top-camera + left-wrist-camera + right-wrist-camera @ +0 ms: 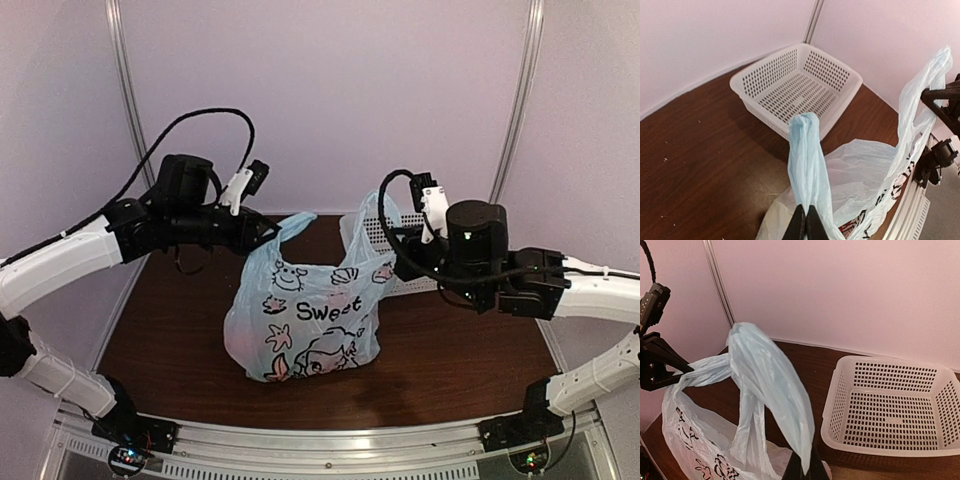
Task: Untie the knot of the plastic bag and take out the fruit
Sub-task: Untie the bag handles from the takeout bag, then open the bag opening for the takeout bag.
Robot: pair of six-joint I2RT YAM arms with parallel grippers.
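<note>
The pale blue plastic bag (305, 320) with black drawings and "Sweet" lettering stands on the table's middle. Its two loop handles are apart and no knot shows. My left gripper (266, 234) is shut on the left handle (292, 224); in the left wrist view its tips (806, 224) pinch that strip (807, 150). My right gripper (396, 246) is shut on the right handle (385, 212); in the right wrist view its tips (805, 469) pinch it (775, 385). Both handles are held up, spreading the bag's mouth. The fruit is hidden inside the bag.
A white perforated basket (368, 232) stands empty behind the bag at the back right, and shows in the left wrist view (742, 80) and the right wrist view (832, 405). Pale walls close in the back and sides of the brown table (170, 330).
</note>
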